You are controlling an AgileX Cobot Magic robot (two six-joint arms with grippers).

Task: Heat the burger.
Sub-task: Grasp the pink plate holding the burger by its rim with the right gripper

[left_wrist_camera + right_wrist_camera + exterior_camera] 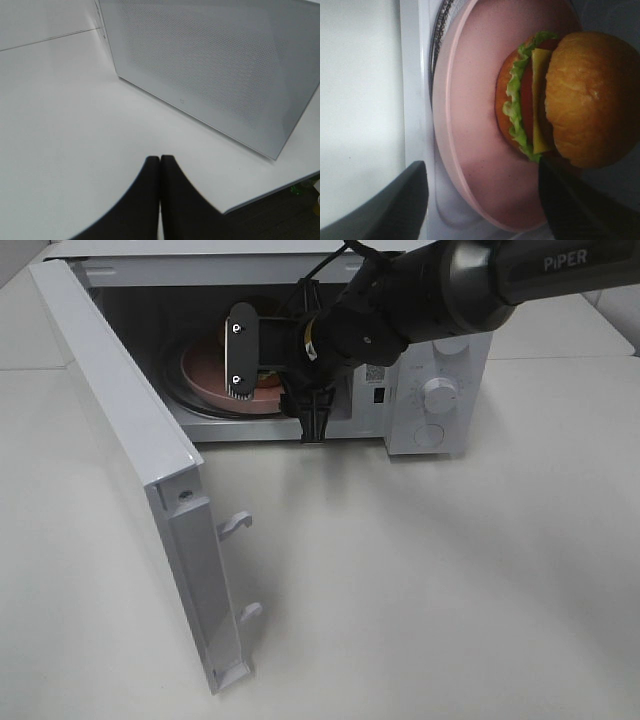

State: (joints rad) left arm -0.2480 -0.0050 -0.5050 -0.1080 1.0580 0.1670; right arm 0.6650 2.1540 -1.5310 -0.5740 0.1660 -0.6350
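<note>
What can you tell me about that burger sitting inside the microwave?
The burger has a glossy golden-brown bun, frilly green lettuce, a yellow cheese slice and a red-brown filling between top and bottom halves. It looks whole and stacked, the top bun sitting slightly off-centre. It rests on a round pink plate inside the open white microwave. The right gripper is open, its dark fingers on either side of the plate edge, not touching the burger.

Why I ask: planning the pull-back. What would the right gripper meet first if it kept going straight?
Probably the pink plate and the burger on it, between the right gripper's open fingers; depth unclear.
</note>
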